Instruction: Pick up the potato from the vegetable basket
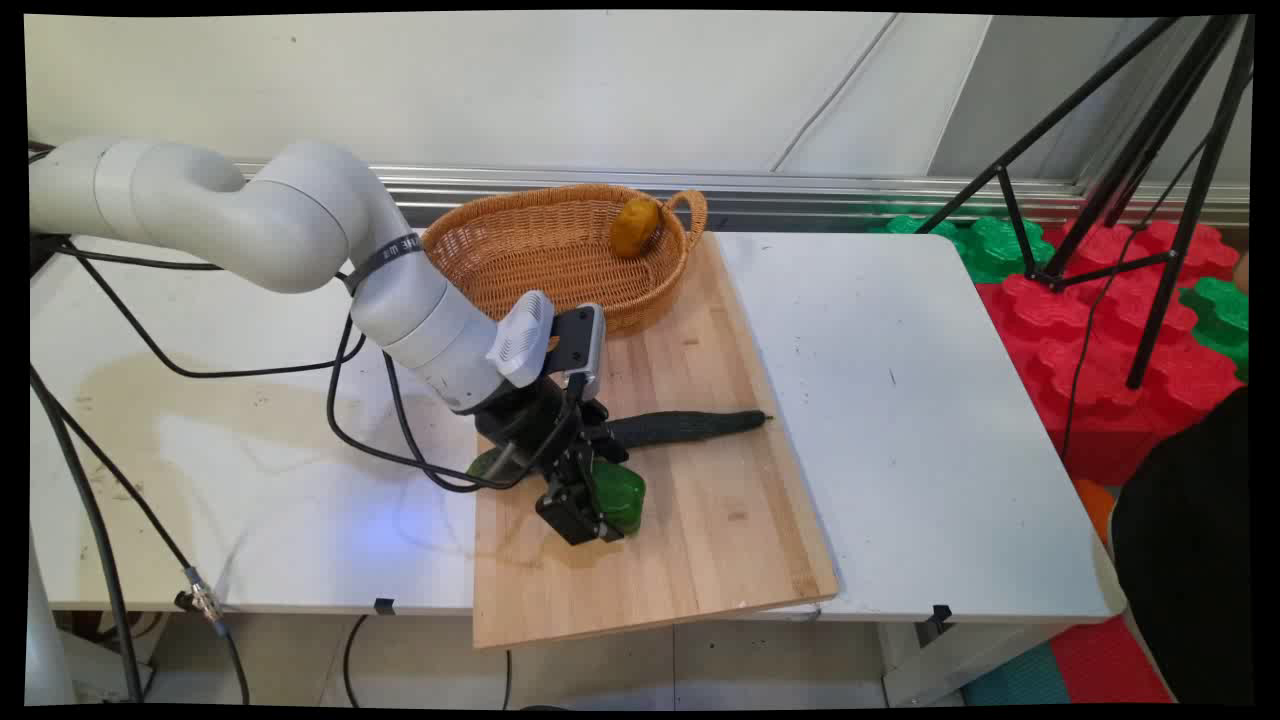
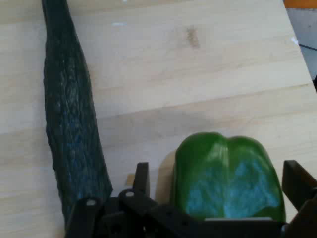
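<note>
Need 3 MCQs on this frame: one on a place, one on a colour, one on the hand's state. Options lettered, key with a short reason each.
1. Where is the yellow-brown item?
A. in the wicker basket
B. on the bare table
C. in the hand

2. What colour is the pepper?
A. red
B. green
C. yellow

3. How does the hand stand to the pepper?
A. shut tight on the cucumber
B. raised high above the basket
C. open, one finger on each side of the pepper

Key: 1 A, it lies inside the basket's rim. 2 B, both views show green. 3 C, the hand view shows gaps between fingers and pepper; the cucumber lies beside it on the wooden board.
</note>
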`<state>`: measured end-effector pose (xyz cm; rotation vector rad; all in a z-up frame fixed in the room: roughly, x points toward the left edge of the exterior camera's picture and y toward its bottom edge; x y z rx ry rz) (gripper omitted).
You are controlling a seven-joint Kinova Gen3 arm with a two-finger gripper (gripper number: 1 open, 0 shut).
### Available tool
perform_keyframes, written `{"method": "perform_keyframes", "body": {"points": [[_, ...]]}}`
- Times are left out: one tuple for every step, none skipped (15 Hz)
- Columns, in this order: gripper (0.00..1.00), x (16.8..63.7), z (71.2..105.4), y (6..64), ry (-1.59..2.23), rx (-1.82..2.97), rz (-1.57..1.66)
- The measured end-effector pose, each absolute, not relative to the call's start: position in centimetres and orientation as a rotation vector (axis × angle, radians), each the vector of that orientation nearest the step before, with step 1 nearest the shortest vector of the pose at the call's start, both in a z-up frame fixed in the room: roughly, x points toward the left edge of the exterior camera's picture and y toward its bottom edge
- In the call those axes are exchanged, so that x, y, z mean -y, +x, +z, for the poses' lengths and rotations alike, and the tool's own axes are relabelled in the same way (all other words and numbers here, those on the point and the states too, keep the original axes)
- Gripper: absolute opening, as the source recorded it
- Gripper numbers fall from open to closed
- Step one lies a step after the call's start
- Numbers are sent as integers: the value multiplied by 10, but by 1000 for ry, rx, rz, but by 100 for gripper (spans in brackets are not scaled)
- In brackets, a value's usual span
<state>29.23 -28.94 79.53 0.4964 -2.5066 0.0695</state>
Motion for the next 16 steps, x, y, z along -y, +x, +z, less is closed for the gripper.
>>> {"method": "perform_keyframes", "body": {"points": [[100,290,795,292,505,2507,74],[100,290,796,292,510,2507,77],[100,290,796,292,515,2506,81],[100,290,798,292,523,2503,86],[100,290,800,293,531,2500,90],[100,291,803,294,541,2494,95],[100,291,807,295,549,2485,101],[100,291,811,297,553,2477,106],[100,291,815,298,553,2473,109],[100,290,820,300,556,2464,114],[100,288,827,304,558,2457,119],[100,287,834,309,562,2448,124],[100,285,840,313,568,2440,127],[100,284,844,317,572,2435,129],[100,283,848,321,577,2428,131],[100,281,856,328,584,2417,135]]}}
